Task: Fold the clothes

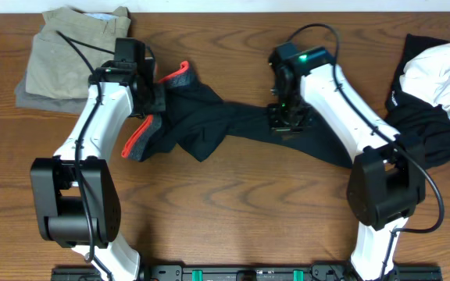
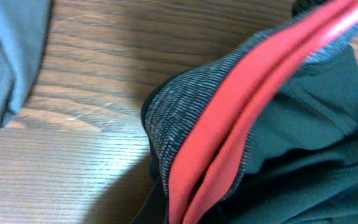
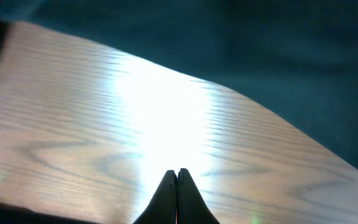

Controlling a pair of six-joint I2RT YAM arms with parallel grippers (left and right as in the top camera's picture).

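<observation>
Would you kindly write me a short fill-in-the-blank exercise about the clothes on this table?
The waistband of the black trousers is coloured ____. The folded khaki garment lies at the far ____ corner of the table. The white garment lies at its far ____ corner. The fingers of the right gripper are ____.
Missing words: red; left; right; shut.

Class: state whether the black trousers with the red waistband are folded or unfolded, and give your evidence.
Unfolded. The black trousers lie crumpled and strung out across the table, red waistband twisted.
</observation>
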